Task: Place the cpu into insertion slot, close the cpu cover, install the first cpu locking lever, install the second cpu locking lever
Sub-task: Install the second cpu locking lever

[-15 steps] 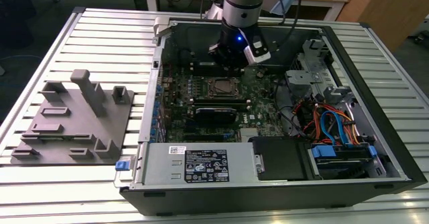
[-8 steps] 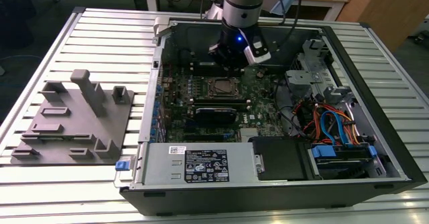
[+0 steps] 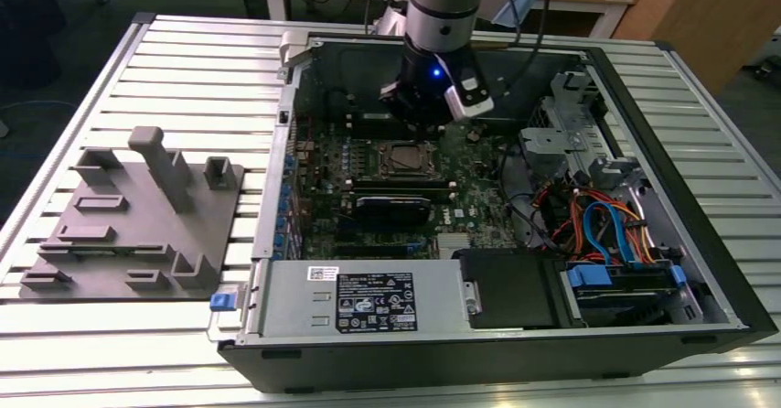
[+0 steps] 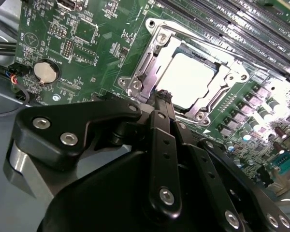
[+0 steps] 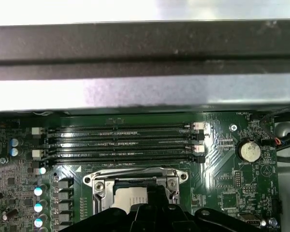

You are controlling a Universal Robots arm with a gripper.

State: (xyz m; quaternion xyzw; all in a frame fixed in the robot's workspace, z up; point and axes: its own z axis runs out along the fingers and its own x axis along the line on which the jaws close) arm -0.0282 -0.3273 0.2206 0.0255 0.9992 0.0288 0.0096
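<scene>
The open computer case (image 3: pixel 513 198) lies on its side on the slatted metal bench (image 3: pixel 183 69), its side walls standing up around the green circuit board (image 3: pixel 366 179). In the exterior view the insertion slot (image 3: pixel 401 158) sits toward the 12 o'clock part of the board, hemmed at 6 o'clock by a black rectangular module (image 3: pixel 393 209) and at 3 o'clock by the drive cage (image 3: pixel 555 143) and a tangle of orange and blue cables (image 3: pixel 604 225); the open room above the board is the pocket between the case's far wall and these parts. A grey fixture block (image 3: pixel 134 216) with upright posts stands on the bench well apart from the case, at 9 o'clock of it. The arm (image 3: pixel 437 5) comes straight down into the case from 12 o'clock, and the hand (image 3: pixel 422 120) hangs just above the slot's far edge, near it but apart from it. In the second wrist view the hand (image 4: pixel 163 96) shows its black fingertips (image 4: pixel 160 95) drawn together to a narrow tip with nothing between them, poised over the near rim of the slot. The cpu (image 4: pixel 189 79) lies flat inside the insertion slot, its pale top showing through the window of the cpu cover (image 4: pixel 157 48), which lies down over it. In the first wrist view the long memory slots (image 5: pixel 121 142) run just beside the socket, with the case wall (image 5: pixel 145 48) rising close behind them and a round coin battery (image 5: pixel 250 151) near the board's edge.
</scene>
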